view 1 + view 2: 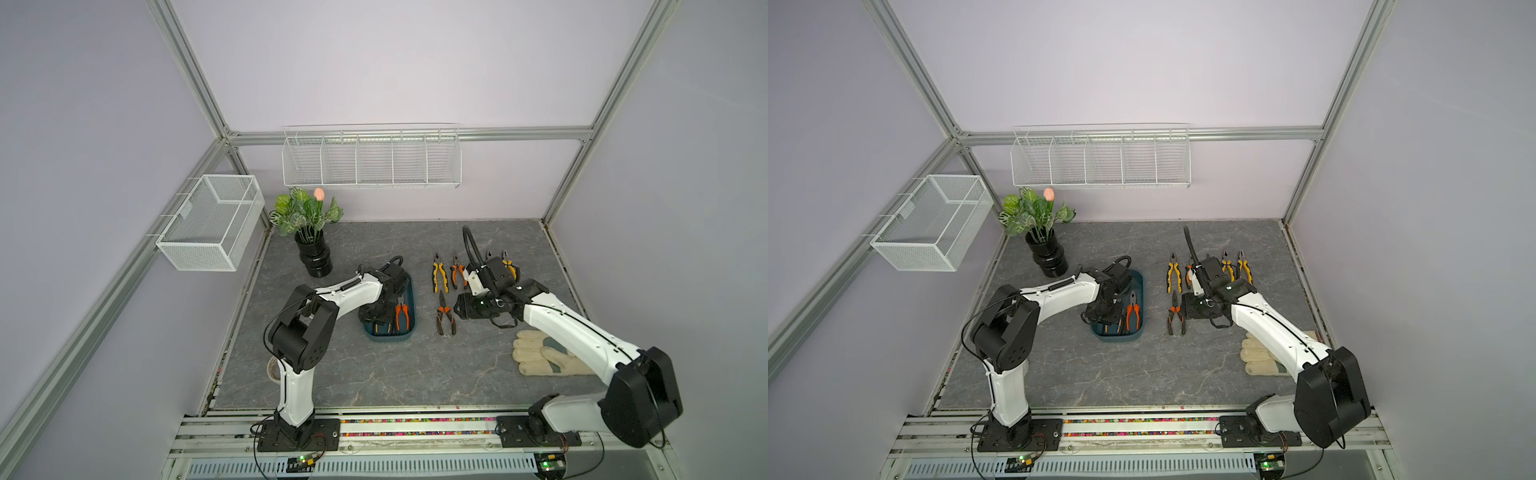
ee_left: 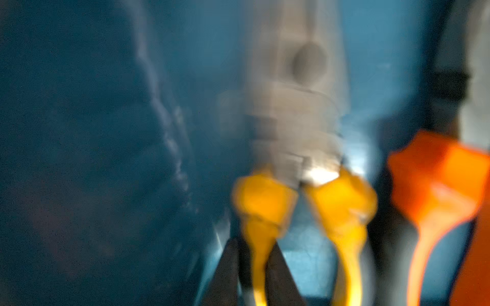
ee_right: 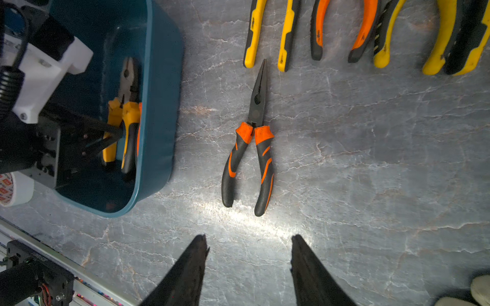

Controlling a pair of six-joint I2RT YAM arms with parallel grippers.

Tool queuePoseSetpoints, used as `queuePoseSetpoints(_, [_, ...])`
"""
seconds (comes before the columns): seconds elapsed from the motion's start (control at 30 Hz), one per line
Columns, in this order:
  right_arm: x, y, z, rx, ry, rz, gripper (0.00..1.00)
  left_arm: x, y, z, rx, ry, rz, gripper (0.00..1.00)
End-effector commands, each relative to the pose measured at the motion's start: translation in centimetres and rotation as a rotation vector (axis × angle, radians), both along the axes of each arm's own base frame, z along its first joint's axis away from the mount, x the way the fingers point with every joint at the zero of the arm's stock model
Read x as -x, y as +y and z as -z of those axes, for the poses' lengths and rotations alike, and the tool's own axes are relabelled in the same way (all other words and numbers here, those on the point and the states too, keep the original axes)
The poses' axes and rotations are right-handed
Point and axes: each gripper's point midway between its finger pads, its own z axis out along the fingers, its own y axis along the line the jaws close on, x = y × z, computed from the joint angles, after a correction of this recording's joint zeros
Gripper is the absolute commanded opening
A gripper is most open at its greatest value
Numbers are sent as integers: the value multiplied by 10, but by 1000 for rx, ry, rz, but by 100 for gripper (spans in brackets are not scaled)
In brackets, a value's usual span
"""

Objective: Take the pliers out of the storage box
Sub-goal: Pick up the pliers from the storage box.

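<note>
Grey marble-patterned tabletop (image 1: 374, 374) and the things set on it.
A dark teal storage box (image 1: 390, 337) sits left of centre, with a black vase (image 1: 318, 262) of green leaves at the far left. At the far right lies a row of four pliers (image 1: 438, 264), three with yellow handles and one with orange. Orange-handled long-nose pliers (image 1: 443, 308) lie just nearer, right of the box. A pale work glove (image 1: 536, 353) lies near right, and a white tape roll (image 3: 12, 188) near left.
</note>
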Motion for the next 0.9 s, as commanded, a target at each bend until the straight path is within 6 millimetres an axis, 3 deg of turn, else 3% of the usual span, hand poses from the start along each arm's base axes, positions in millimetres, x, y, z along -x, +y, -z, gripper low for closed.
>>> queuePoseSetpoints(0.0, [1, -2, -6, 1, -3, -4, 54, 11, -2, 22, 11, 45, 3, 0])
queuePoseSetpoints(0.17, [0, 0, -6, 2, 3, -3, 54, 7, 0, 7, 16, 1, 5, 0])
queuePoseSetpoints(0.43, [-2, 7, -18, 32, -53, -24, 52, -9, 14, -62, 18, -199, -16, 0])
queuePoseSetpoints(0.57, [-3, 16, -26, 52, -70, -46, 52, -9, 13, -81, 55, -231, -20, 0])
queuePoseSetpoints(0.67, [-5, 30, -30, 4, -70, -66, 54, -5, 3, -89, 132, -233, -20, 0])
queuePoseSetpoints(0.87, [-19, 82, -60, -306, -147, -123, 52, 4, -16, -107, 311, -252, -30, 0])
